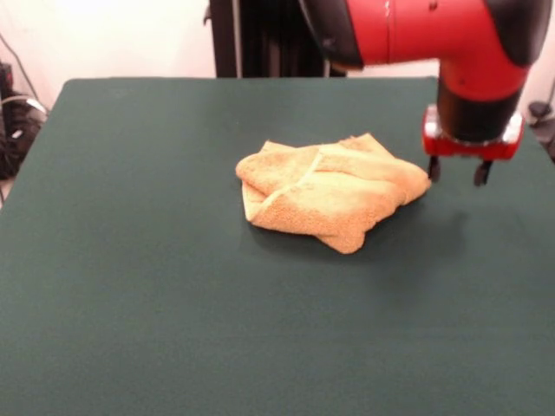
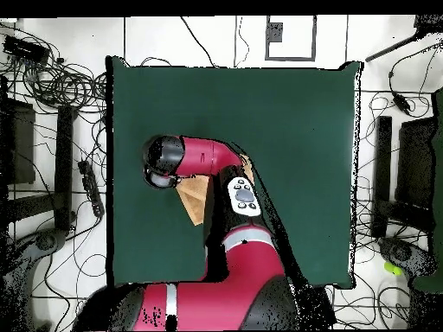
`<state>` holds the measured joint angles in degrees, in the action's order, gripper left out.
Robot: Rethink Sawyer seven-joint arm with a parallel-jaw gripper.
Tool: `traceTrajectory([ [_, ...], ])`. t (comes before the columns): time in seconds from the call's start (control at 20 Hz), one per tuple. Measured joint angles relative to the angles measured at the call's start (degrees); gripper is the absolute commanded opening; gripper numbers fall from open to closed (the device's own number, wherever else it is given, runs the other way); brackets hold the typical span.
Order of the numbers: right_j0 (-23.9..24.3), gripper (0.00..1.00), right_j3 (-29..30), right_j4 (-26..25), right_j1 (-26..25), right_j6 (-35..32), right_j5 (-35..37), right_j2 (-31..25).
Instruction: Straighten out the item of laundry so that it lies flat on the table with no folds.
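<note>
The orange-yellow towel (image 1: 329, 191) lies crumpled and folded over itself near the middle of the dark green table (image 1: 130, 277). My gripper (image 1: 457, 172) hangs just right of the towel's right end, a little above the table, with its two short dark fingers apart and nothing between them. In the overhead view the arm covers most of the towel (image 2: 197, 199), of which only a corner shows on the table (image 2: 294, 112). The gripper itself is hidden there under the arm's wrist (image 2: 162, 162).
The black pedestal (image 1: 260, 39) stands at the table's far edge. Cables and equipment (image 2: 60, 86) lie on the floor around the table, with more gear (image 2: 407, 173) on the other side. Dark cables (image 1: 17, 121) show at the left edge.
</note>
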<state>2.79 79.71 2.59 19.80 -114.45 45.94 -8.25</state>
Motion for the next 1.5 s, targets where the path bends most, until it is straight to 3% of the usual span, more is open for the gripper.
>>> traceTrajectory([
  [0.2, 0.7, 1.00, -2.6, 0.3, -4.5, 0.0, -1.3, -0.1],
  [0.6, 2.0, 1.00, -4.0, 0.6, -4.4, 0.0, 4.5, -0.2],
  [1.0, 2.4, 1.00, -4.4, 0.6, -1.1, 0.0, 12.5, -0.2],
  [1.5, 2.6, 1.00, -4.4, 0.6, 4.5, 0.0, 15.1, -0.2],
])
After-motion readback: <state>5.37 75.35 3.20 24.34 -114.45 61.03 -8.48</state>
